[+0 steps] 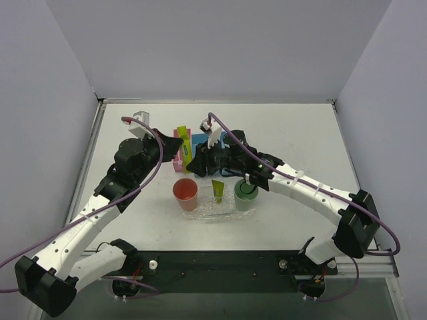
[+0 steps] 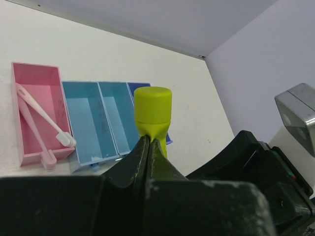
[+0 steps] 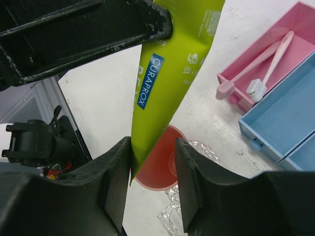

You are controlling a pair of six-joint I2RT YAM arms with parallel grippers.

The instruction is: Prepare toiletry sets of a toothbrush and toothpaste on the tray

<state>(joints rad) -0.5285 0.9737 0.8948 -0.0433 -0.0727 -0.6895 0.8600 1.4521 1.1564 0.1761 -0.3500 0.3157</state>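
Observation:
My left gripper [image 2: 149, 140] [image 1: 181, 149] is shut on a yellow-green toothpaste tube [image 2: 153, 110] [image 1: 181, 135] just below its cap and holds it in the air over the bins. My right gripper [image 3: 152, 145] [image 1: 199, 160] is open, with the tube's flat end [image 3: 167, 73] hanging between its fingers, close to the left one. A second tube [image 1: 217, 191] is on the clear tray [image 1: 208, 215] between two cups. A pink and a white toothbrush lie in the pink bin [image 2: 32, 81].
An orange cup [image 1: 185, 193] [image 3: 160, 169] and a green cup [image 1: 245, 195] stand on the tray. Blue bins [image 2: 101, 118] [image 3: 283, 123] sit beside the pink bin behind the tray. A white bracket [image 1: 139, 117] is at the back left.

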